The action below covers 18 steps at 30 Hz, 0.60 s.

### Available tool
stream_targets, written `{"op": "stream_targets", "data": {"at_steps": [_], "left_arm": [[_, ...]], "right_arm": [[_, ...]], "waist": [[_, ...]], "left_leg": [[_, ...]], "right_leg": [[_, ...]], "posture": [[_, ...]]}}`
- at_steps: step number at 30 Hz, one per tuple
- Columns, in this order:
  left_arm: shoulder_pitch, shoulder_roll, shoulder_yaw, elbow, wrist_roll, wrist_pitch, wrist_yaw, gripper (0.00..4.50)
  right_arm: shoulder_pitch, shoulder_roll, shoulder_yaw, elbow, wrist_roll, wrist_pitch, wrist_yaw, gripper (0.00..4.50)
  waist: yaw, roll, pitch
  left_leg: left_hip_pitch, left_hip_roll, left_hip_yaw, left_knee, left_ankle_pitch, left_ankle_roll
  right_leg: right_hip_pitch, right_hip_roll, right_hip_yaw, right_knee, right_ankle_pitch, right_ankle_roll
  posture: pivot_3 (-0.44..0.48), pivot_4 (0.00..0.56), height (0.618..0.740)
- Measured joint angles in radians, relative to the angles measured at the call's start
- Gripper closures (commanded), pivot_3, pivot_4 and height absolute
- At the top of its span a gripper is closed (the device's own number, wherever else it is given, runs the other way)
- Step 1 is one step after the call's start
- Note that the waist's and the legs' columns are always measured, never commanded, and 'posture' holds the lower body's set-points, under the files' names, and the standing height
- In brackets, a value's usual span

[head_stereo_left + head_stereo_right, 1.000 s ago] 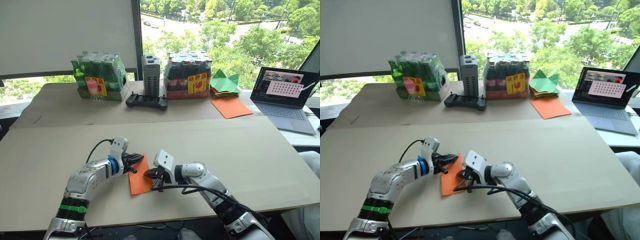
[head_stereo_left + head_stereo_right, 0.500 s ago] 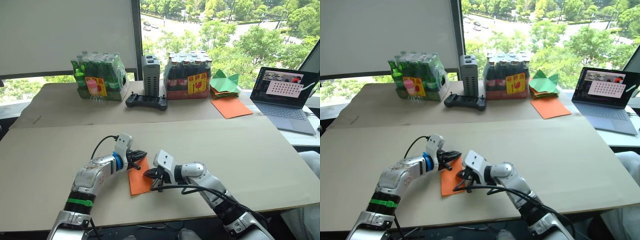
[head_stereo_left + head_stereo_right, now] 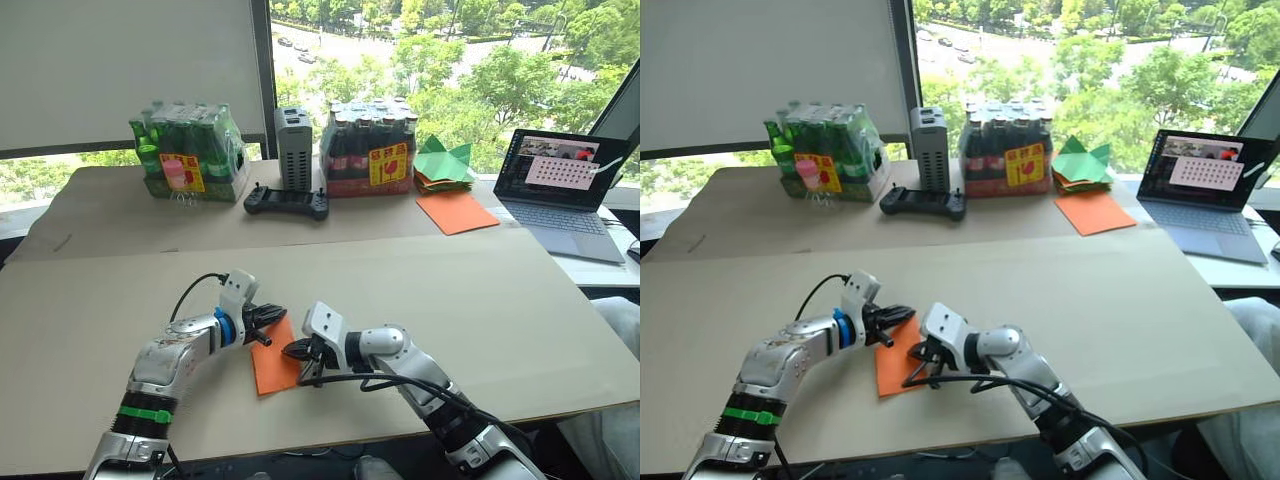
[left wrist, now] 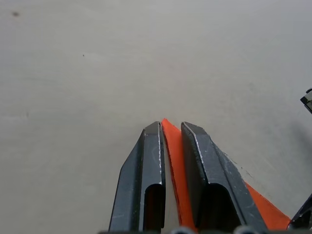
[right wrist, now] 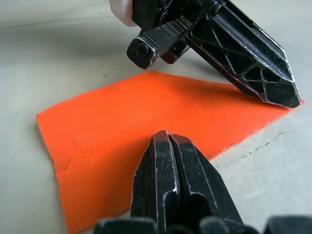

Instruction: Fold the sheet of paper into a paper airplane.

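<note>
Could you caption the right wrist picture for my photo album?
Right hand, fingers together, presses the orange sheet of paper while the left hand works its far corner.

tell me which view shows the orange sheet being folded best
The right wrist view: the sheet of paper lies flat close up, its edges and a faint crease line visible, with the left gripper at its far corner. The left wrist view gives an orange sliver between that gripper's fingers. The eye views show it small between both arms.

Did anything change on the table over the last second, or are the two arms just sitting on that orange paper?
Little changed. The left gripper slid a bit along the far corner of the sheet of paper and came back, jaws still part open around it. The right gripper stayed shut, pressing the paper. The paper itself did not move.
</note>
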Motion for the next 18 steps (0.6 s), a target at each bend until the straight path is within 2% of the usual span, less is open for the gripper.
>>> {"op": "stream_targets", "data": {"at_steps": [8, 13, 15, 18], "left_arm": [[0.087, 0.059, 0.056, -0.079, -0.051, 0.035, -0.035, 3.80], [0.110, 0.056, 0.115, -0.082, -0.104, 0.063, -0.039, 3.80], [0.112, 0.046, 0.149, -0.083, -0.137, 0.088, -0.037, 4.34], [0.124, 0.040, 0.194, -0.081, -0.178, 0.128, -0.030, 4.46]], "right_arm": [[0.000, 0.001, 0.006, -0.003, 0.000, 0.000, 0.001, 4.50], [0.000, 0.000, 0.007, -0.003, 0.000, 0.000, 0.001, 4.50], [-0.001, 0.000, 0.008, -0.003, 0.000, 0.000, 0.002, 4.50], [-0.001, -0.002, 0.007, -0.007, 0.000, 0.000, 0.006, 4.50]], "waist": [[-0.011, 0.000, 0.000], [-0.011, 0.000, 0.000], [-0.011, 0.000, 0.000], [-0.009, -0.001, 0.000]], "left_leg": [[0.000, 0.000, 0.000, -0.003, 0.000, 0.000], [-0.001, 0.000, 0.000, -0.003, 0.000, 0.000], [-0.001, 0.000, 0.000, -0.003, 0.000, 0.000], [-0.006, 0.000, 0.000, -0.002, 0.000, 0.000]], "right_leg": [[-0.001, -0.001, 0.000, -0.002, 0.000, 0.000], [-0.002, -0.001, 0.001, -0.002, 0.000, 0.000], [-0.002, -0.001, 0.001, -0.002, 0.000, 0.000], [-0.006, -0.001, 0.000, -0.001, 0.000, 0.000]], "posture": [[0.000, 0.150, 0.740], [0.000, 0.150, 0.740], [0.000, 0.150, 0.740], [0.000, 0.150, 0.740]]}}
